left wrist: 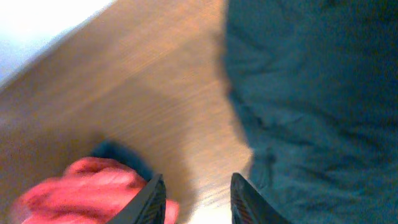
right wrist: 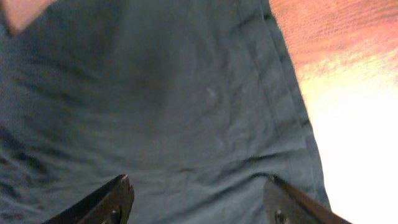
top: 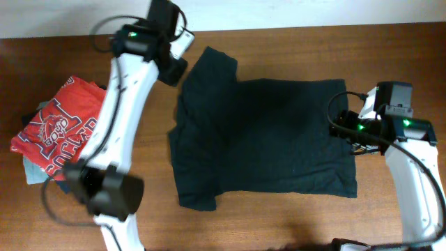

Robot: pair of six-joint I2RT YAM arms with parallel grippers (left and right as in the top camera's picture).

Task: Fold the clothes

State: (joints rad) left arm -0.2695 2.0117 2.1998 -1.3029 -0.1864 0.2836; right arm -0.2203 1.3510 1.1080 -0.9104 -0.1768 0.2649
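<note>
right gripper (right wrist: 196,202) spread wide, empty, hovering over the dark shirt (top: 261,136) lying flat mid-tabletop (top: 293,219); left gripper (left wrist: 196,199) parted, empty by the sleeve. spreading looks done; next, each should pinch an edge to fold.

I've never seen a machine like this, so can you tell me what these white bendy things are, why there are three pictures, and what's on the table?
The white bendy things are two robot arms. Each ends in a claw with two fingers.

One picture looks down from above the wooden table. The other two come from small cameras on each arm's wrist, so you see the dark fingers at the bottom.

A dark shirt lies spread flat in the middle. At the side sits a pile with a red shirt on top.

The left claw hovers over bare wood beside the dark shirt. The right claw hangs wide open over it. Neither claw holds anything.
</note>
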